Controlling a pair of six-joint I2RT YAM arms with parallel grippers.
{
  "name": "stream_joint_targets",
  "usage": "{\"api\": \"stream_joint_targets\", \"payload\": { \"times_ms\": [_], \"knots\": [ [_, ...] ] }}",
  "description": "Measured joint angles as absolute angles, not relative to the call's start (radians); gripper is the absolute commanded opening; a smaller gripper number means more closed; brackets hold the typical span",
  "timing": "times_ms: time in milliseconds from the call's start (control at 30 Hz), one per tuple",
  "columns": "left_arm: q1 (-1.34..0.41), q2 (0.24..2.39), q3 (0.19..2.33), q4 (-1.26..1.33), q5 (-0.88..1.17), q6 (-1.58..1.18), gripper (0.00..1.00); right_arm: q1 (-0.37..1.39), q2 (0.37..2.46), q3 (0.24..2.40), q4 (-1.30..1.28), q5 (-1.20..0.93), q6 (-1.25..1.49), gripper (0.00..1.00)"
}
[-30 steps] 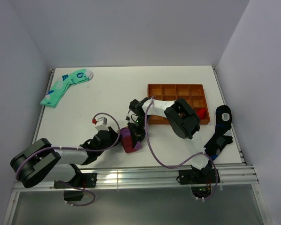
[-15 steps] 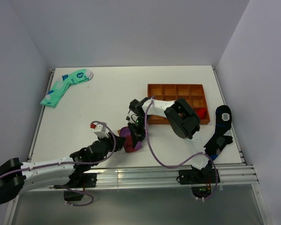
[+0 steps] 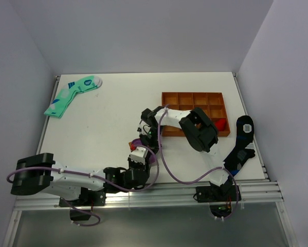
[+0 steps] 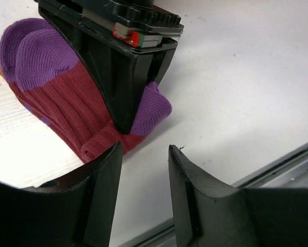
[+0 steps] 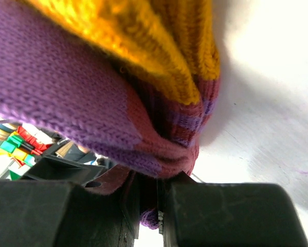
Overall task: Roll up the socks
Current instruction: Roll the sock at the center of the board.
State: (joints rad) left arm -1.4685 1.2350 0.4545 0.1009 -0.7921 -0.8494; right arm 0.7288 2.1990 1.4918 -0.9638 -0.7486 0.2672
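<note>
The right gripper is pinching a fold of the socks between its two dark fingers, which are standing almost closed. Directly above the fingers, the bundle is showing maroon-and-purple stripes, with the mustard cuff farther up and a purple section to the left. The white table is lying to the right of the bundle.

Arms built from white links and black joint housings: left arm, right arm. Purple cables routed loosely alongside. Left gripper fingers moulded in matte black (red-green block fixed on facing black housing).
</note>
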Motion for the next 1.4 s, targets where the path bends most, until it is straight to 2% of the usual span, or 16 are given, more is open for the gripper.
{"api": "stream_joint_targets", "payload": {
  "times_ms": [433,1400],
  "knots": [
    [-1.478,1.341,0.519,0.005,-0.86,-0.831,0.51,0.729,2.2,1.492,-0.964,-0.75,0.262,0.08],
    [-1.38,1.319,0.368,0.285,-0.737,-0.78,0.49,0.728,2.191,1.465,-0.933,-0.773,0.241,0.08]
  ]
}}
